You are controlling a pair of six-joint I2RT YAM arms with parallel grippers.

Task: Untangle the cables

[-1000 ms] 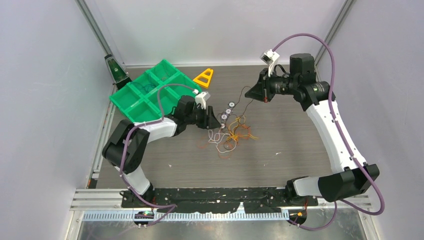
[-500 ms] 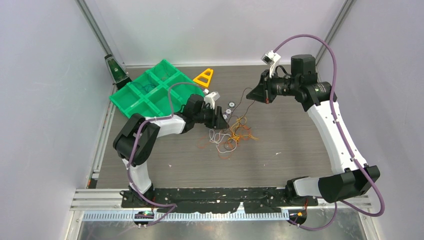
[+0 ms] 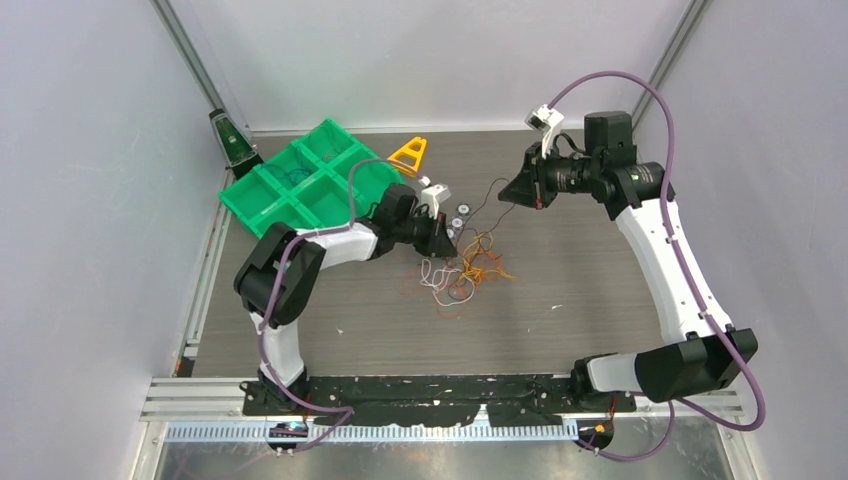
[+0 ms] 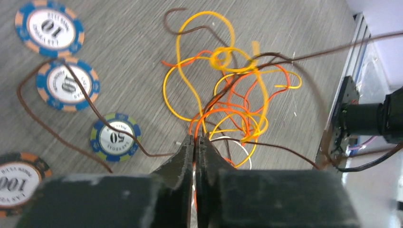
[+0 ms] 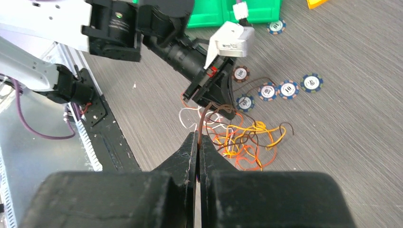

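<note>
Scene: a dark wood-grain bench (image 3: 560,300) seen from above, with two white robot arms reaching in from its near edge.
Landmark: a green tray (image 3: 300,185) of compartments at the far left of the bench; every place below is given from it.
Cables: a loose tangle of cables (image 3: 468,268), hair-thin orange, yellow, white and brown loops, lies flat on the bench to the right of the green tray and nearer the arm bases.
Left gripper (image 3: 447,240): sits between the green tray and the tangle, at the tangle's tray-side edge. Its jaws are nearly together with only a thin slit between them. Whether they pinch a strand cannot be told.
Right gripper (image 3: 505,190): held above the bench, well to the right of the green tray. Its jaws are clenched on a dark brown wire (image 3: 487,212).
Key relation: the dark brown wire runs in a long slant from the tangle up to the right jaws, away from the green tray. The rest of the bundle lies just ahead of the left jaws, so the left arm is nearer.
In the way: a row of poker chips (image 3: 462,211) lies just off the green tray's right corner, and a loop of brown wire lies across them.
Also there: a yellow triangle (image 3: 408,155) beside the green tray's far right edge.
Likely next: pulling the two grippers apart could drag the chips.
</note>
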